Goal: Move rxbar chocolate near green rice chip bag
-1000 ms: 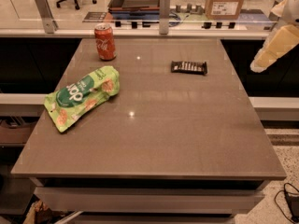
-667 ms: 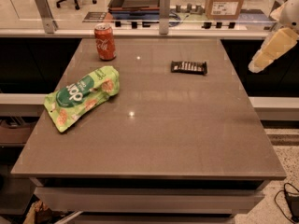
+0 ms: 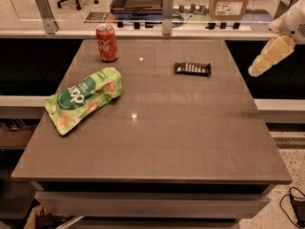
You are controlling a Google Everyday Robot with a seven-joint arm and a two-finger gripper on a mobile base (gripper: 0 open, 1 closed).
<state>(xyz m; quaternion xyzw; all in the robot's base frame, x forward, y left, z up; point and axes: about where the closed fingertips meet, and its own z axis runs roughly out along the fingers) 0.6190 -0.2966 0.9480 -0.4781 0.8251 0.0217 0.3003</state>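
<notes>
Rxbar chocolate, black; claw far right

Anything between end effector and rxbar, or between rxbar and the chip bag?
Nothing visible. End effector hangs right of the table; bare surface to rxbar chocolate and on to green rice chip bag.

we see just one change: the claw, hanging in the air beyond the tabletop at the right of the view, drifts slightly closer to that edge and a touch lower.
</notes>
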